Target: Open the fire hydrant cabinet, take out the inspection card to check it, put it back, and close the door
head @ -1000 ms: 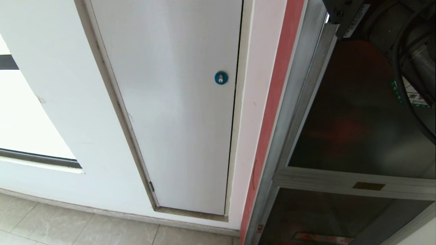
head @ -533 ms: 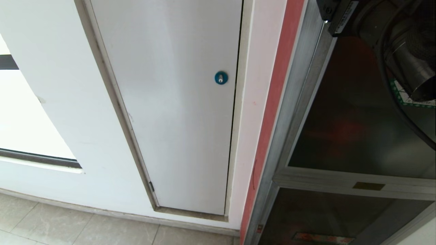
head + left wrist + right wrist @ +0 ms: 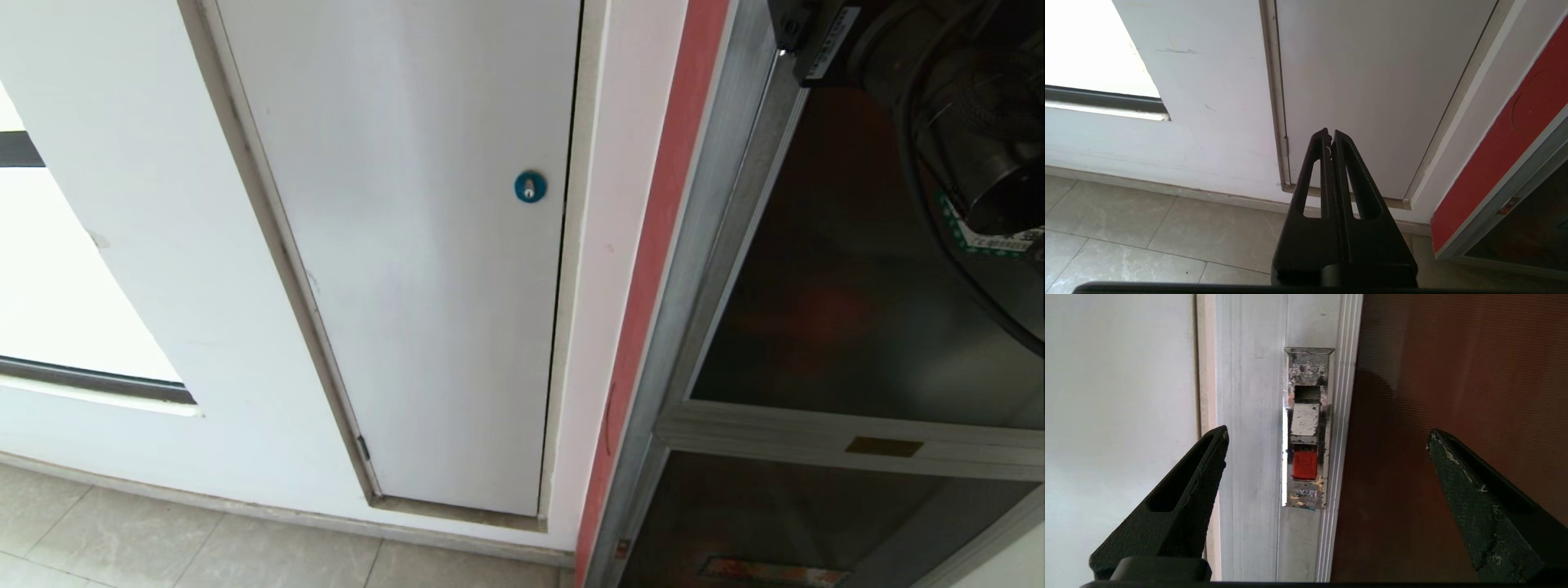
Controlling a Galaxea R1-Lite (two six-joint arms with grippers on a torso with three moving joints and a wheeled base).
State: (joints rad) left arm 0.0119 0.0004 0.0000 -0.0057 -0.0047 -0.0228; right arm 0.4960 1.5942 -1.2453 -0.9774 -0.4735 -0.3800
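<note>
Black and rough-surfaced, the two fingers of the right gripper (image 3: 1327, 435) stand wide apart and hold nothing. Between them, a little farther on, sits the small chrome latch with a red button (image 3: 1305, 463), set into the silver aluminium frame of the door (image 3: 1249, 437). The large dark tinted glass panel (image 3: 1453, 375) of this door fills the right side, and a plain white wall (image 3: 1118, 396) is on the left.

In my judgement the door is stiff and rather heavy, and the glass is fragile and slippery, so the glass is not a good place to grip. The latch is the better place: it is small, hard metal, and worn, and a fingertip should press or hook it and then pull along the frame edge.

In the head view the fire hydrant cabinet (image 3: 678, 327) stands at the right, closed, with its smaller lower dark glass panel (image 3: 775, 523) near the floor. Through the tinted glass only a dim red glow shows; I cannot tell what is inside, and no inspection card is visible.

Left of the cabinet is a plain white panel with a blue round lock (image 3: 530, 187). The left gripper (image 3: 1330, 141) hangs low over the pale floor tiles (image 3: 1126, 228), its fingers pressed together, empty.
</note>
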